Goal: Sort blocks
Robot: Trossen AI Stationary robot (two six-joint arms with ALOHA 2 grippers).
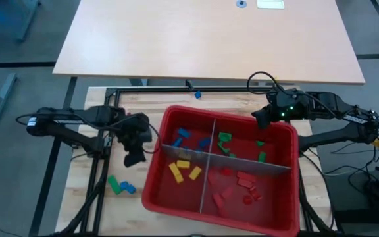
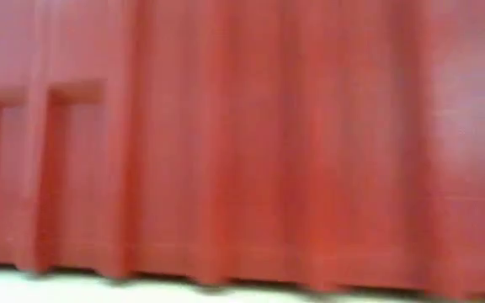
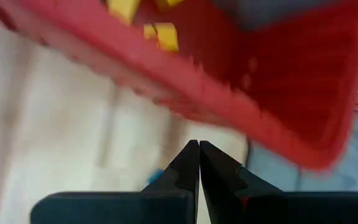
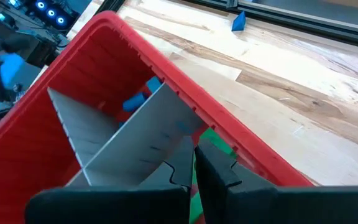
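On the pale wooden tabletop (image 1: 84, 178), small coloured plastic blocks (image 1: 121, 186) lie lower left of the closed left hand (image 1: 134, 158); the right hand (image 1: 260, 117) is closed too.

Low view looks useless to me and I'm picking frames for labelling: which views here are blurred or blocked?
Low view: filled by the red bin wall, soft, no blocks visible. Left wrist view: bin rim and yellow blocks smeared, though the left gripper is crisp. Right wrist view: sharp on the grey divider and wooden table. High view: clear overall.
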